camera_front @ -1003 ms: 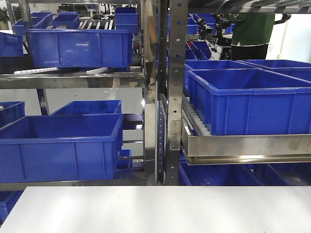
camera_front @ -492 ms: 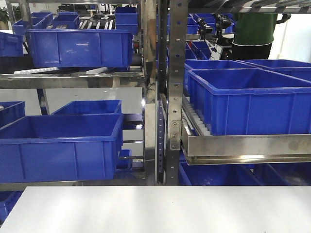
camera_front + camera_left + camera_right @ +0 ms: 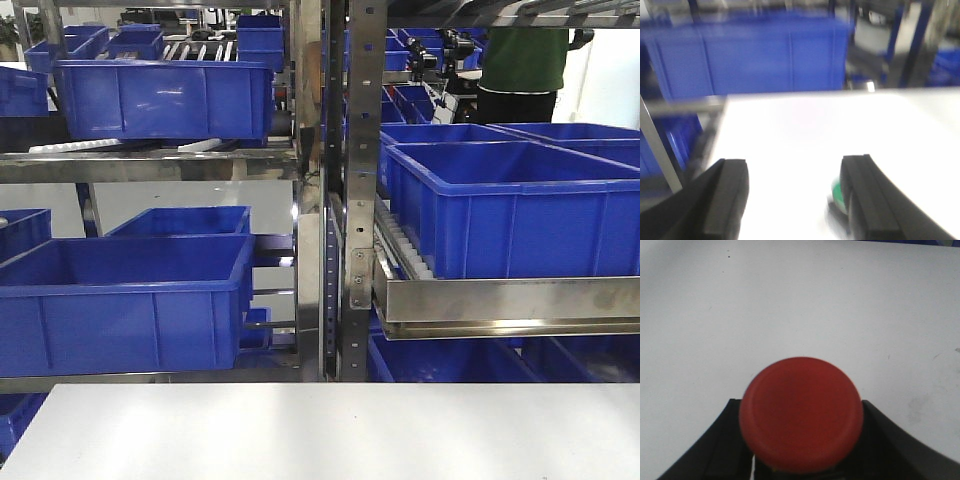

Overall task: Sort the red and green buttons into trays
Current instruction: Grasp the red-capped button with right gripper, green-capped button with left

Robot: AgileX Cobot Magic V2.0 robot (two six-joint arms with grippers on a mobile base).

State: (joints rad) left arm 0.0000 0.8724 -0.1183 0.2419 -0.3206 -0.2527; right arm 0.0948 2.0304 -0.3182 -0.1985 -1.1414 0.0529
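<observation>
In the right wrist view, the red button's (image 3: 801,412) round cap fills the gap between the two dark fingers of my right gripper (image 3: 801,407), which is shut on it above the white table (image 3: 790,305). The left wrist view is blurred. There my left gripper (image 3: 795,172) stands open over the table. The green button (image 3: 837,192) lies on the table just inside the right finger (image 3: 867,195), which hides most of it. Both trays are out of view. Neither arm appears in the front view.
Beyond the table's (image 3: 320,430) far edge stand metal racks (image 3: 345,200) loaded with deep blue crates (image 3: 125,300), one large crate (image 3: 510,205) on a roller shelf at right. A person in green (image 3: 520,60) stands far behind. More blue crates (image 3: 765,50) fill the left wrist background.
Only the person in green at the far back has shifted a little. The racks, crates and table look the same.
</observation>
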